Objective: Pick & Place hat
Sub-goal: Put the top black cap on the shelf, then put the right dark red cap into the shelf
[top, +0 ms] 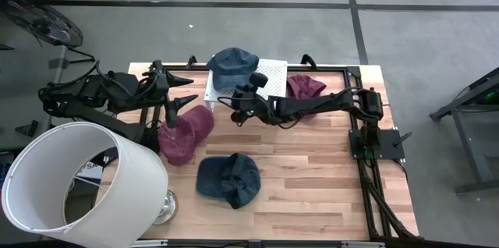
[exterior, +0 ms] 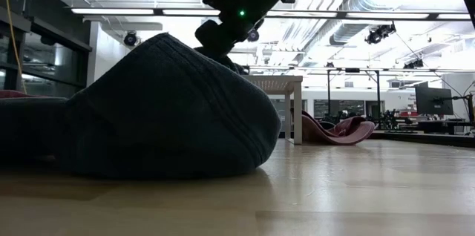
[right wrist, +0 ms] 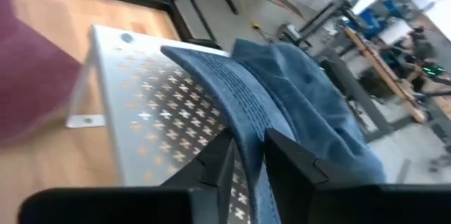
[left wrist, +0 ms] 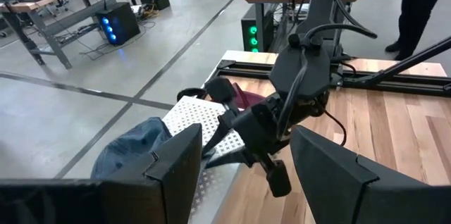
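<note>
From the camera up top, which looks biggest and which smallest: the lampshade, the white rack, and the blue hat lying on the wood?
1. Lampshade, by far the biggest, though it stands taller and nearer the camera.
2. Blue hat and white rack: too alike to rank, since another hat covers part of the rack.

A perforated stand [top: 269, 76] sits at the far middle of the tabletop [top: 312, 178], and one hat [top: 232, 67] lies on its left part, its brim between the fingers of the right pincer [top: 234, 109]. A second hat [top: 304, 89] lies just right of the stand. A third hat [top: 185, 132] lies left of centre, beside the left pincer [top: 185, 92]. A fourth hat [top: 228, 179] lies nearer, at the middle. A lamp [top: 78, 182] stands at the near left corner.
</note>
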